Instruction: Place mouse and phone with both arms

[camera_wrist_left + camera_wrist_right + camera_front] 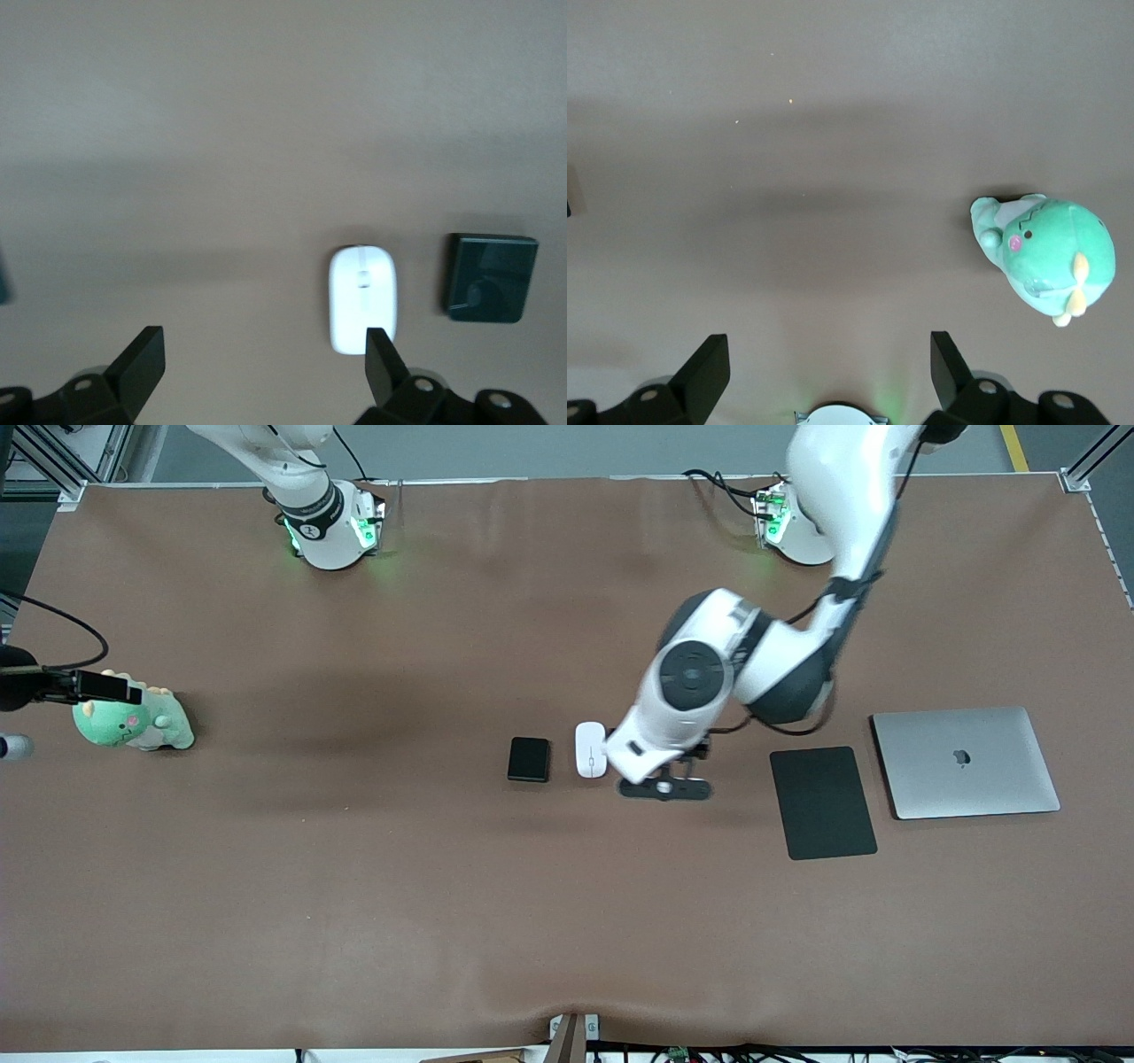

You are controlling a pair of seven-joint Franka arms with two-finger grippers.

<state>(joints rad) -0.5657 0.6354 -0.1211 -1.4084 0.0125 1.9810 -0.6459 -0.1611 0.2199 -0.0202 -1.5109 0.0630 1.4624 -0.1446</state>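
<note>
While the left gripper (665,786) hung well above the brown table (354,886) at the centre of the front view, the mouse (591,749) lay just beside it, toward the right arm's end, so everything turned on that small sideways offset. Its fingers were spread wide with nothing between them; in the left wrist view the mouse (362,299) sat off-centre by one fingertip (381,350), not in the gap. The mouse's long axis ran up and down the front frame, toward and away from the robots' bases. The phone (529,759) lay flat beside the mouse on the side away from the gripper, apart from it, long axis the same way.

The left arm was plainly the nearer one to both things. The right gripper (824,376) showed both in the front view and in its own wrist view, fingers spread and empty over bare table, with a green plush toy (1041,257) in sight. That toy (133,722) sat at the middle left edge of the front frame, well apart from the phone, so the right arm looked to have a long reach.

The cloth was flat and plain around the pair. At centre right a black mouse pad (823,802) lay beside a closed silver laptop (964,762), both well apart from the mouse, likely the placing ground.
</note>
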